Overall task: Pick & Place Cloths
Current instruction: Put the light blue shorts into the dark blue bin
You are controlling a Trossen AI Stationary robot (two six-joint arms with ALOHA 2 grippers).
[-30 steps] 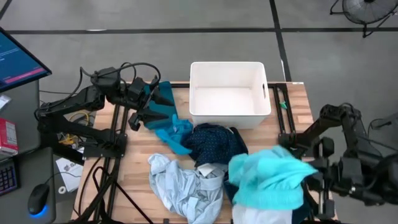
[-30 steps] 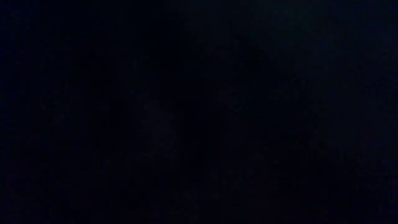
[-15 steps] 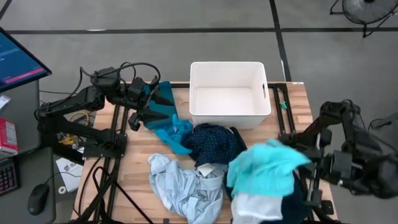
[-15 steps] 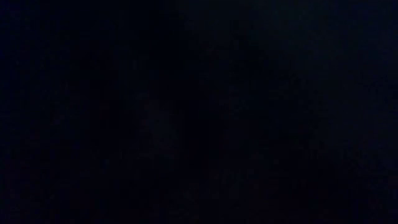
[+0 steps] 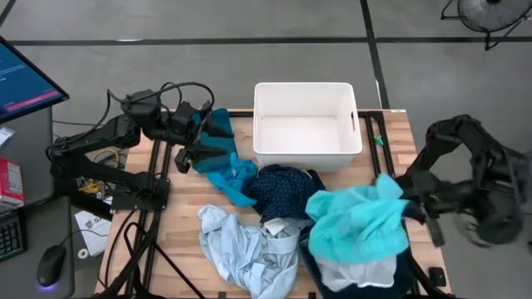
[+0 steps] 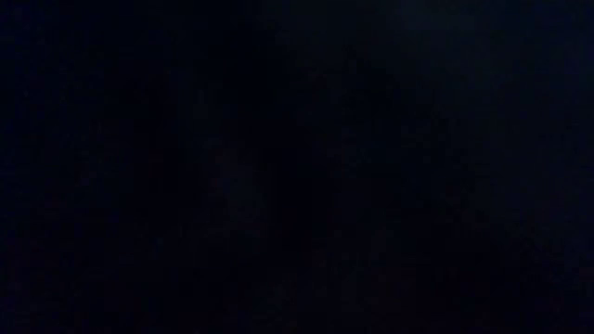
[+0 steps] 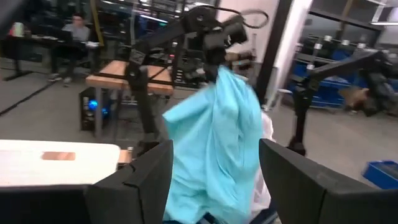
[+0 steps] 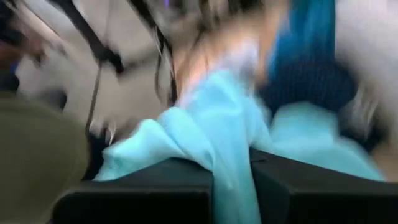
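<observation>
My right gripper (image 5: 397, 191) is over the table's right side, shut on the turquoise cloth (image 5: 357, 223), which hangs below it in the left wrist view (image 7: 214, 143). White cloth (image 5: 357, 270) shows under its lower edge. Left of it, the navy dotted cloth (image 5: 287, 191), bright blue cloth (image 5: 233, 174) and pale blue-grey cloth (image 5: 245, 245) lie heaped on the table. My left gripper (image 5: 199, 141) waits open at the table's far left, its fingers (image 7: 134, 180) wide apart. The low view is dark. My right gripper pinches a bunched fold of the turquoise cloth (image 8: 230, 149) between its two fingers (image 8: 149, 186), coming from above. The cloth hangs slack below the gripper (image 7: 214, 59). Whether its lower end still lies on the pile, I cannot tell.
The white rigid tub (image 5: 306, 93) stands at the table's far edge, between both arms, and nothing lies inside. A teal and dark fabric piece (image 5: 218, 124) sits beside my left gripper. Bare wood (image 5: 183, 208) shows at the table's left. People sit at desks beyond the table (image 7: 78, 28).
My right gripper has come down and moved toward the table's far edge, staying shut on the turquoise cloth. The cloth's held end has been lowered and moved toward the far edge, and white cloth beneath its near edge has come into sight.
</observation>
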